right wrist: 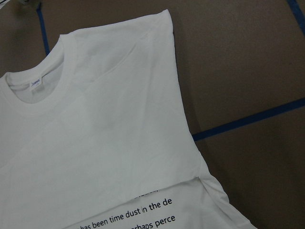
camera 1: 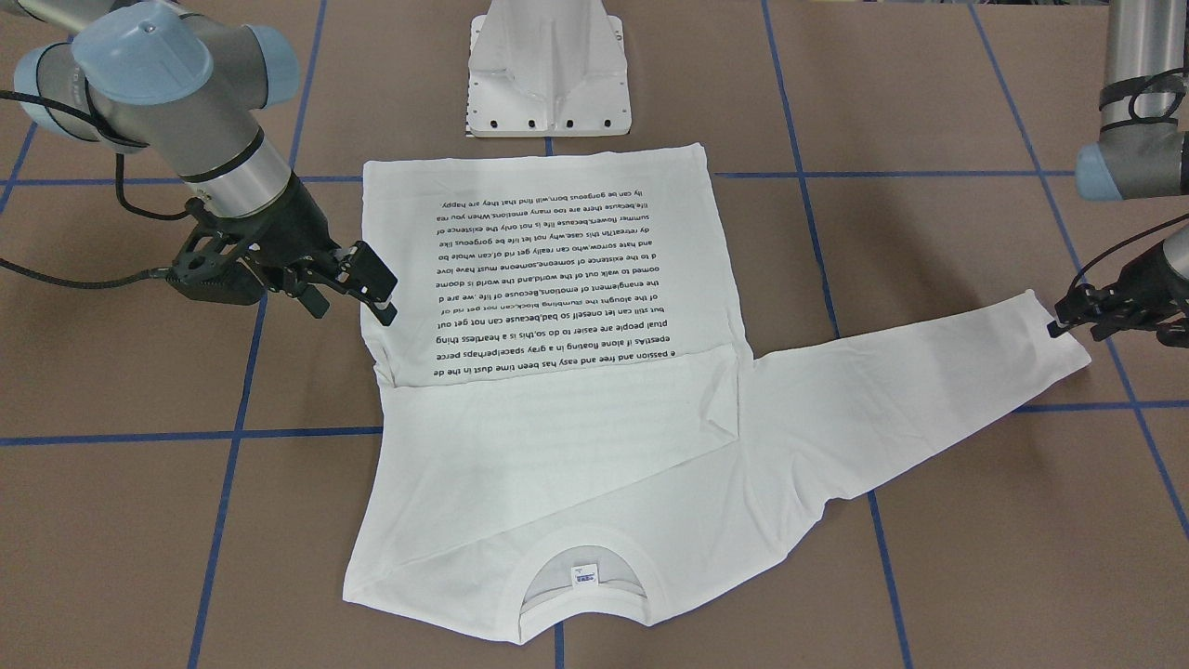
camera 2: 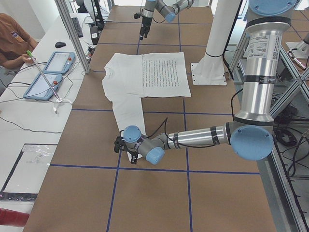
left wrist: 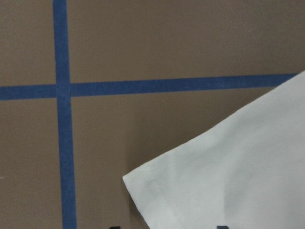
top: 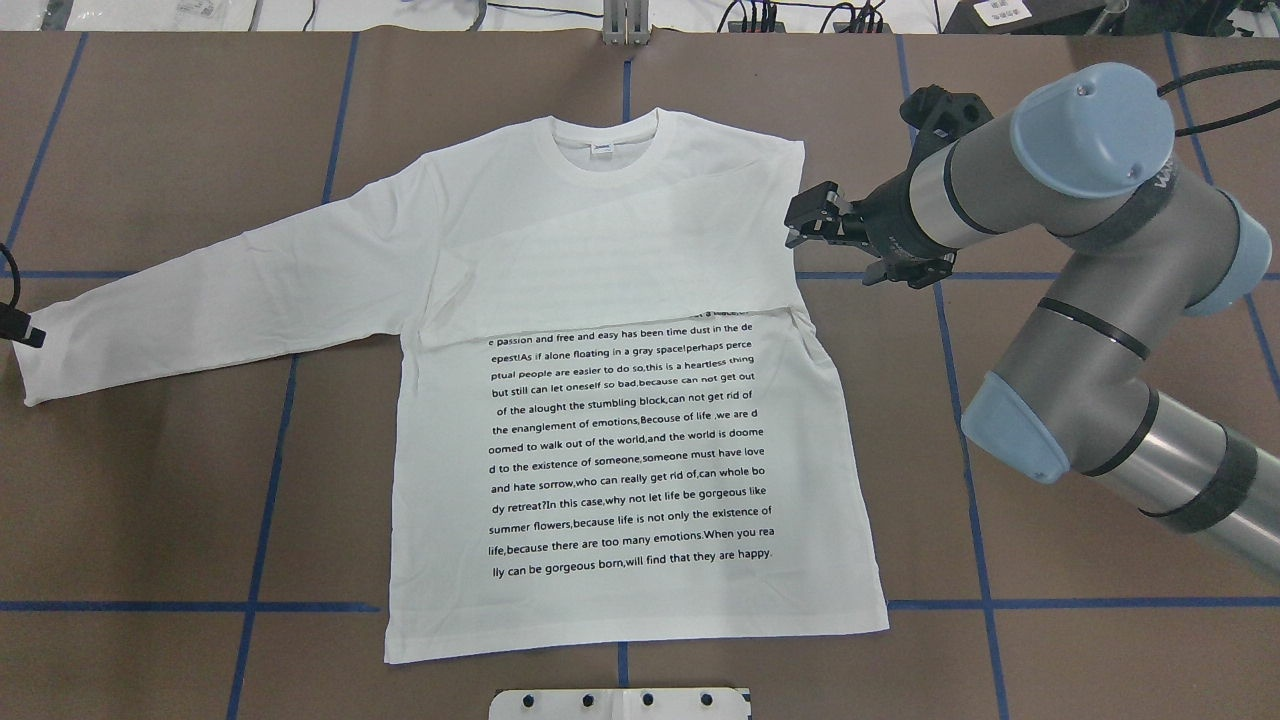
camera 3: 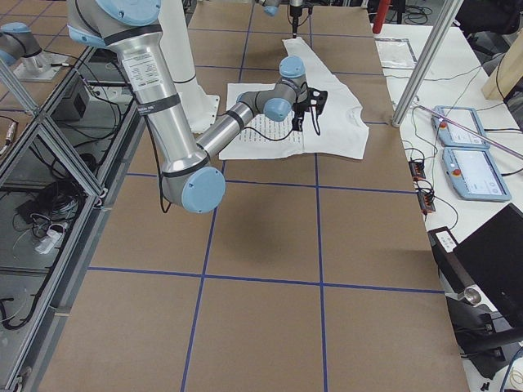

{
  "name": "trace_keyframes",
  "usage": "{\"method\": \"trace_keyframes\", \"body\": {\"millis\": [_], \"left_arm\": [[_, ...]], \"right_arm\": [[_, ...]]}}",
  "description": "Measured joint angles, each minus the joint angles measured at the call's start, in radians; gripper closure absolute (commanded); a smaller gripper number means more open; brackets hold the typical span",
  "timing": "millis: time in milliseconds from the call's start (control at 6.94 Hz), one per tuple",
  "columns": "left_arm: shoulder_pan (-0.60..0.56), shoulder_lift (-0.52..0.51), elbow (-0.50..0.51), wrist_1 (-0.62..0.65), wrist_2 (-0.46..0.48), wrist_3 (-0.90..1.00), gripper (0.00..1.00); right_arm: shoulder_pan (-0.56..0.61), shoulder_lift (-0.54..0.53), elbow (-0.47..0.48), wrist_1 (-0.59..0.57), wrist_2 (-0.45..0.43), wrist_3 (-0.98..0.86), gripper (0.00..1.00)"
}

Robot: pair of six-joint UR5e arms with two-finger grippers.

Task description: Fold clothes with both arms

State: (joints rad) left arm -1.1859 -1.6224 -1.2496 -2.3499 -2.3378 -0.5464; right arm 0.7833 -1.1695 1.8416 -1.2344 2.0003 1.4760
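The white long-sleeved shirt lies flat on the brown table, text side up, with the neck label towards the operators' side. One sleeve is folded across the chest. The other sleeve stretches out sideways. My left gripper sits low at that sleeve's cuff. In the left wrist view its two tips show wide apart, so it is open. My right gripper hovers open just beside the shirt's folded shoulder edge and holds nothing.
The white pedestal base stands just behind the shirt's hem. Blue tape lines grid the table. A bench with two tablets, an aluminium post and a seated person lie past the far edge.
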Motion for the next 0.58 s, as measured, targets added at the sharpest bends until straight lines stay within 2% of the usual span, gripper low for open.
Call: {"method": "trace_keyframes", "body": {"millis": [576], "left_arm": [[0.0,-0.033,0.047,0.002,0.004,0.006,0.28]], "right_arm": [[-0.001,-0.011,0.016,0.0,0.0,0.001,0.01]]}}
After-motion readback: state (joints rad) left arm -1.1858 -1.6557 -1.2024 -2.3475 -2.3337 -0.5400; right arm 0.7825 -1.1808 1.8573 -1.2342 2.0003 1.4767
